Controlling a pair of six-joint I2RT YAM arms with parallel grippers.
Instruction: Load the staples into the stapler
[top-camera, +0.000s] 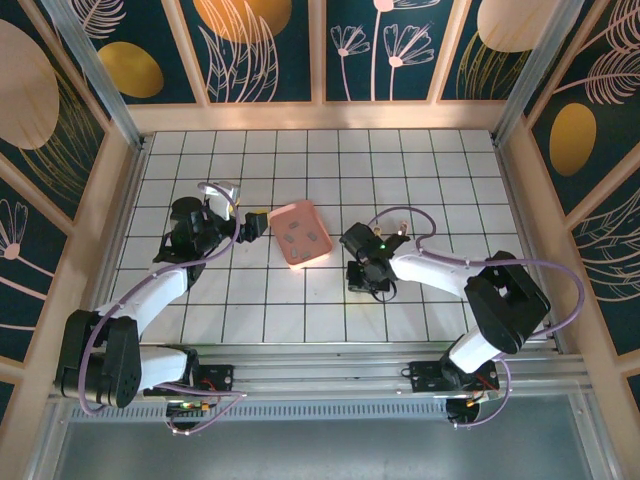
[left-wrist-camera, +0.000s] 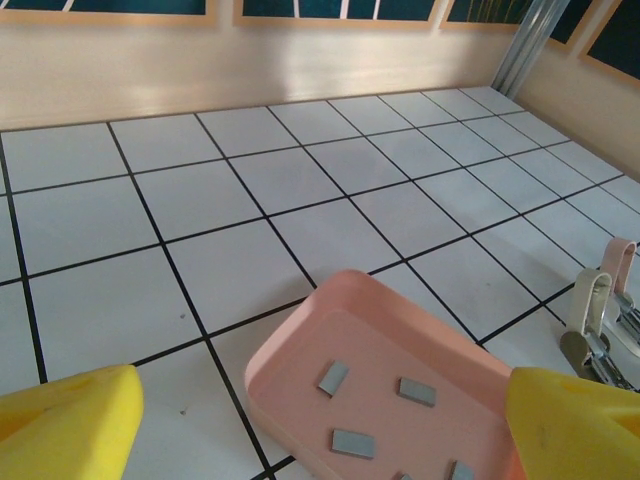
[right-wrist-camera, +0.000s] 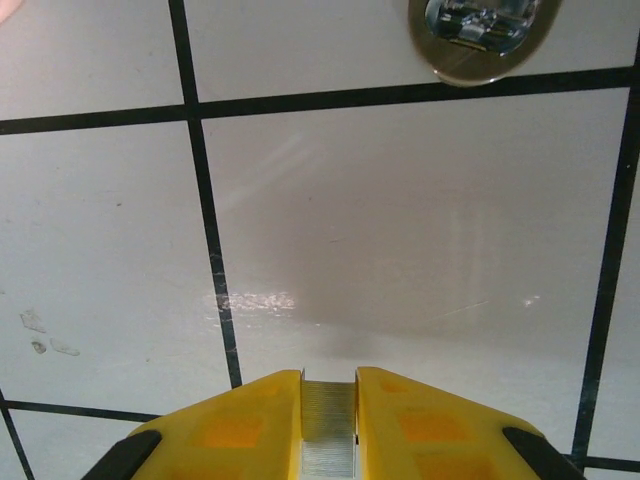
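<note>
Several small grey strips of staples (left-wrist-camera: 353, 443) lie loose in the pink tray (left-wrist-camera: 300, 340), which sits mid-table (top-camera: 312, 250). My left gripper (left-wrist-camera: 320, 430) stands wide open at the tray's far-left corner, with one yellow fingertip on each side and nothing between them. My right gripper (right-wrist-camera: 328, 385) is shut on a silvery staple strip (right-wrist-camera: 328, 425), held a little above the white tiles to the right of the tray (top-camera: 365, 280). The stapler (left-wrist-camera: 600, 325), whitish-beige with metal inside, lies beyond the tray's right side. Its rounded metal end (right-wrist-camera: 480, 35) is ahead of my right fingers.
The table is white tile with black grid lines, ringed by a wooden rim (top-camera: 320, 118) and patterned walls. A purple cable (top-camera: 400, 215) loops above the right wrist. Open tile lies behind the tray (left-wrist-camera: 300, 180).
</note>
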